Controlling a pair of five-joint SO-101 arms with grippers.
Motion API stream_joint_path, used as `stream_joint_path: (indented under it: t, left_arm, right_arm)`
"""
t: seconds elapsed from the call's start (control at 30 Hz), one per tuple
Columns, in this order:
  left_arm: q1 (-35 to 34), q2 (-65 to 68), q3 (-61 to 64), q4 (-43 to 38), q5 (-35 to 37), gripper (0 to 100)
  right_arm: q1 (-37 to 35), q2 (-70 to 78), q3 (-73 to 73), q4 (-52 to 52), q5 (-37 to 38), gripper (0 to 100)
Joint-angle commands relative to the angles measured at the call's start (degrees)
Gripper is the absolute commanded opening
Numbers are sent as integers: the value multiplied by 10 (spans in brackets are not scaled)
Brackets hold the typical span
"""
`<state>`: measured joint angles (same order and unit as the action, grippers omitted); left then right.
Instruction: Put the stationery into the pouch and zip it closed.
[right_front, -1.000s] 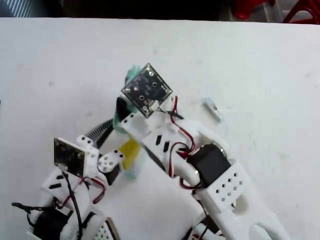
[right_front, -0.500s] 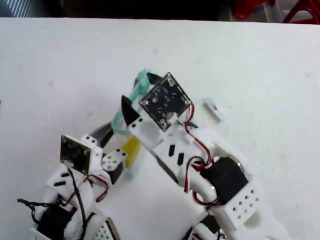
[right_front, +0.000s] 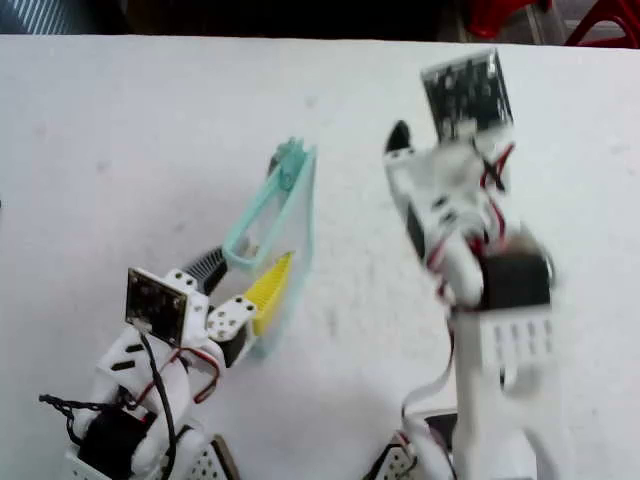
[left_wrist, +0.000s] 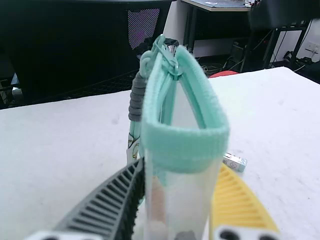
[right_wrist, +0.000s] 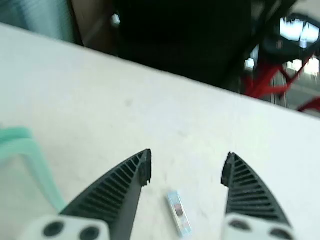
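Your right gripper (right_wrist: 188, 155) has swung off the pouch (right_front: 285, 235) since a second ago and now sits well to its right, jaws spread wide above a small stationery piece (right_wrist: 178, 212) lying on the table (right_front: 120, 130). Your left gripper (left_wrist: 181, 167) has stayed put, its grey and yellow fingers pinching the pouch, which stands on edge with its mint zip band gaping along the top

No text, number or sign can be read. Faint printed marks are noted on the small packet (right_wrist: 179, 213) lying near the pouch (left_wrist: 176, 145), but they are too blurred to be made out.
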<state>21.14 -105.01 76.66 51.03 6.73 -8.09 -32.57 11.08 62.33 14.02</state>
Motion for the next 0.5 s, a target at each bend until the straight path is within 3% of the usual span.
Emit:
stream_joint_path:
  t: [0.0,0.2,0.47]
  left_arm:
    - [4,4,3,-16,-8,203]
    - [4,4,3,-16,-8,203]
    - [4,4,4,-14,-8,203]
  right_arm:
    - [26,162,-55,22,48,211]
    - [39,413,-160,65,62,211]
    - [59,609,-300,70,81,211]
